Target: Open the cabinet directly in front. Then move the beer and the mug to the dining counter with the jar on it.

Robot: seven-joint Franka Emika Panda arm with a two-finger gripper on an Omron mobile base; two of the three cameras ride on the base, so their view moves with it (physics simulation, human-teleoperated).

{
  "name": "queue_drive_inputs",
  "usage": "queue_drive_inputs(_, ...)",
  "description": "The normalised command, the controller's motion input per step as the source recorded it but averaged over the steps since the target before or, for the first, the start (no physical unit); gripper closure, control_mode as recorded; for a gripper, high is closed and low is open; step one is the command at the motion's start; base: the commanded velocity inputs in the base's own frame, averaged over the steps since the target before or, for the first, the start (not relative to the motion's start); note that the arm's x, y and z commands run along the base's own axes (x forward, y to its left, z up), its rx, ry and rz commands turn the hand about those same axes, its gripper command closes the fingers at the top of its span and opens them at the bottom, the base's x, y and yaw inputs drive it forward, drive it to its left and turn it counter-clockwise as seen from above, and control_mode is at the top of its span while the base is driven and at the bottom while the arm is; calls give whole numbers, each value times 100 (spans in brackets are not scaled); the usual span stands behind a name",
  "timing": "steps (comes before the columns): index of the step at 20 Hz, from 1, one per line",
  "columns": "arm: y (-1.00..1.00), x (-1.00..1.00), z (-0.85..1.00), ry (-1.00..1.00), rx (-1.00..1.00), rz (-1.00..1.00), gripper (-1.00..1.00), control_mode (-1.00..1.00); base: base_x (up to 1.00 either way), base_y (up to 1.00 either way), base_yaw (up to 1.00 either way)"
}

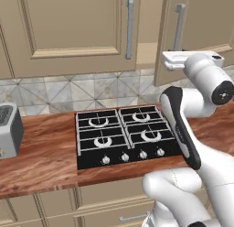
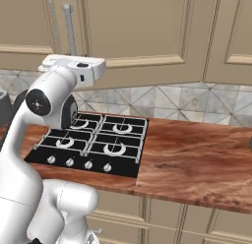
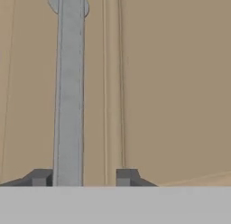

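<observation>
1. I have the gripper point(image 3: 83, 177) up at the cabinet point(image 1: 73, 24), on the right door point(image 1: 201, 24); in the left base view that door stands swung a little way out from the frame, with a strip of the inside showing between it and the left door.

2. In the hand view the silver bar handle point(image 3: 69, 96) runs down between the two finger tips. The fingers point(image 3: 39, 177) are spread: the left one sits against the bar's edge, the right one stands off it with a gap, so I judge nothing is clamped at this moment.

3. The beer and the mug I cannot see; I take it they are behind the doors, but I cannot tell from here.

4. What could go wrong: if I pull with the fingers this loose, the bar may slip out past the tips and the door stop half open.

5. The door swings on an arc. If I draw straight back instead of following it, the bar could bind or twist in the fingers.

6. My elbow point(image 1: 180, 125) hangs over the hob point(image 1: 121, 137). A wide swing could bring the arm down onto the knobs or grates
</observation>
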Motion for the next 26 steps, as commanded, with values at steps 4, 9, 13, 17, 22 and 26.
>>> queue_drive_inputs(4,-84,-72,26,-9,0,-2,100,-100,0,0,0)
queue_drive_inputs(9,-91,-79,26,-10,0,-3,100,-100,0,0,0)
queue_drive_inputs(13,-90,-77,25,-8,0,-4,100,-100,0,0,0)
queue_drive_inputs(17,-72,-61,18,-2,0,-3,-100,-100,0,0,0)
queue_drive_inputs(22,-1,-2,0,0,0,0,-100,-100,0,0,0)
queue_drive_inputs(26,-1,-86,0,-5,0,0,-100,-100,0,0,0)
